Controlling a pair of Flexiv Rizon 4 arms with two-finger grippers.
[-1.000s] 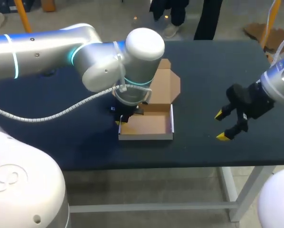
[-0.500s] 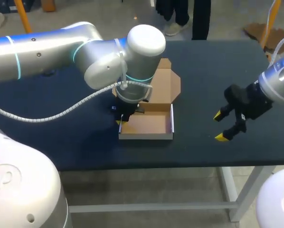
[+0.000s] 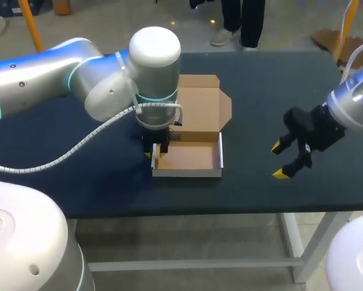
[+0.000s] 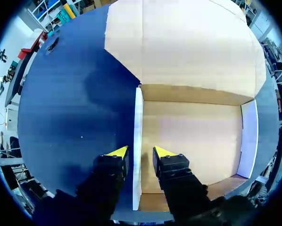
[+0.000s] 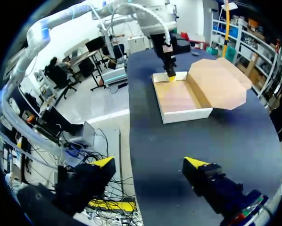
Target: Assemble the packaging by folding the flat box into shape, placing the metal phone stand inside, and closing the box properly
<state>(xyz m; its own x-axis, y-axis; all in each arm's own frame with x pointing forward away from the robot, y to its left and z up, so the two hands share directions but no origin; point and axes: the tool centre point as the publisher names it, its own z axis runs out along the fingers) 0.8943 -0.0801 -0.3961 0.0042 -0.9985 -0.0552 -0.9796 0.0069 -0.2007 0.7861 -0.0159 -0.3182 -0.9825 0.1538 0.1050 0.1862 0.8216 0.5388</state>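
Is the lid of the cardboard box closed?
No, the lid lies flat, folded back from the box, whose bare inside shows.

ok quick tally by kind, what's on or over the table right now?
Cardboard box: 1 (open, lid flat)
Grippers: 2 (left gripper straddling the box's side wall, right gripper off to the side)
Total: 3

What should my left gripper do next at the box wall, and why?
Probably finish opening the left gripper and move it away from the side wall of the box. Its fingers sit either side of that upright wall, one outside the box, one inside, with a slight gap showing. Pinching has likely firmed the fold. The right gripper hangs open, well clear.
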